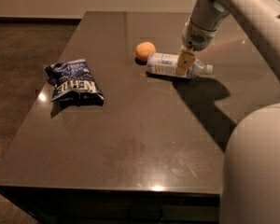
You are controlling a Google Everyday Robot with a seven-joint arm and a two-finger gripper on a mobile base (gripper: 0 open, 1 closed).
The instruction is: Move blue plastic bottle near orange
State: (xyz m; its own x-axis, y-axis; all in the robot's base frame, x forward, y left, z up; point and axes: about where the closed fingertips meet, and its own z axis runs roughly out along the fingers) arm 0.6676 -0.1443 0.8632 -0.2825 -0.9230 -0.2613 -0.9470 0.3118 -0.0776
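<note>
The blue plastic bottle lies on its side on the dark table, white cap pointing right. Its base end is close beside the orange, which sits just to its upper left. My gripper comes down from the upper right and straddles the bottle's middle, opening around it. One tan finger shows in front of the bottle; the other is hidden behind it.
A dark blue crinkled chip bag lies at the table's left side. My arm crosses the upper right, and a pale rounded part of my body fills the lower right corner. The table's left edge drops to a dark floor.
</note>
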